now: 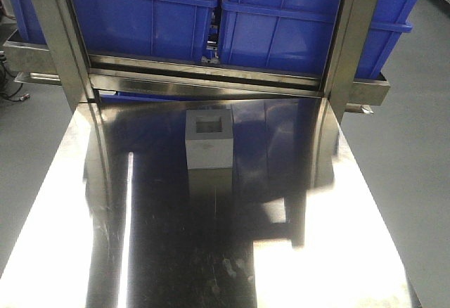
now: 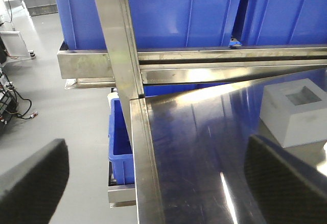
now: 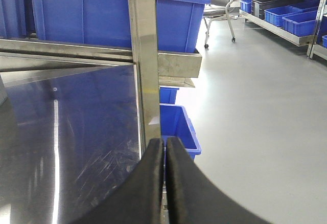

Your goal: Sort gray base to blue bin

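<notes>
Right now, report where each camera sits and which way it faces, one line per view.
Front view: above the steel table, looking forward and down at the gray base and shelved blue crates; no robot parts show.
Left wrist: at the table's left edge, facing forward; left gripper fingers apart frame the bottom corners.
Right wrist: at the table's right edge, facing forward past a post; right gripper fingers pressed together.
Shared: front and left wrist views both show the gray base.
</notes>
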{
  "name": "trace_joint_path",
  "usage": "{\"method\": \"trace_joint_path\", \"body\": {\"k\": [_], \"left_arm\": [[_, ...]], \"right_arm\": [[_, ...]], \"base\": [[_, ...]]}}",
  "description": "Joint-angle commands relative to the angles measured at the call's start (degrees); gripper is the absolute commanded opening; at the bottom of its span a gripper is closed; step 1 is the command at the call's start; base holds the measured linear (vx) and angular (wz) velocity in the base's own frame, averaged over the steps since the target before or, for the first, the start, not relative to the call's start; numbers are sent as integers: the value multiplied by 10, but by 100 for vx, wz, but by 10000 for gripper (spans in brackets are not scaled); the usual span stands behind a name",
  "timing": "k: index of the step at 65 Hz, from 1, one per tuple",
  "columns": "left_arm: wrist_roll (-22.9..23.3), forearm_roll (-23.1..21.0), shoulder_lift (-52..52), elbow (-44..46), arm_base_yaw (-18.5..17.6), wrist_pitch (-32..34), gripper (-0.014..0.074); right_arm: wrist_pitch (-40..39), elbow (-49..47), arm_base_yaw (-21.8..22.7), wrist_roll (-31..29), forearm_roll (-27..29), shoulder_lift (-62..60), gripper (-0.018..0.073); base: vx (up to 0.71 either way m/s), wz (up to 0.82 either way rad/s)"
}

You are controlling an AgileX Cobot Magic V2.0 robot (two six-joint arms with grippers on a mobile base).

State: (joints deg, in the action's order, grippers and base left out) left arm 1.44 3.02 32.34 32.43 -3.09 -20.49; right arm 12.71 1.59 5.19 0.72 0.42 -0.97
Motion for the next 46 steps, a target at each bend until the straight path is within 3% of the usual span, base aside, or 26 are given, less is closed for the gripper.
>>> {"method": "trace_joint_path", "body": {"k": [1,17,29,38,46], "left_arm": [[2,-1,3,18,0,38,703],[7,-8,4,18,0,47,610],[6,-37,15,21,-2,54,597],[-26,-37,73,62,-10,44,596],[-69,-53,160,131,-45,38,593]], "right_arm": [[-43,1,0,-7,-4,-1,-5],[-43,1,0,-7,-4,-1,-5],[-43,1,0,-7,-4,-1,-5],[-43,1,0,-7,-4,-1,-5],[-43,1,0,-7,-4,-1,-5]], "base": [[0,0],[0,0],[0,0],[0,0],[0,0]]}}
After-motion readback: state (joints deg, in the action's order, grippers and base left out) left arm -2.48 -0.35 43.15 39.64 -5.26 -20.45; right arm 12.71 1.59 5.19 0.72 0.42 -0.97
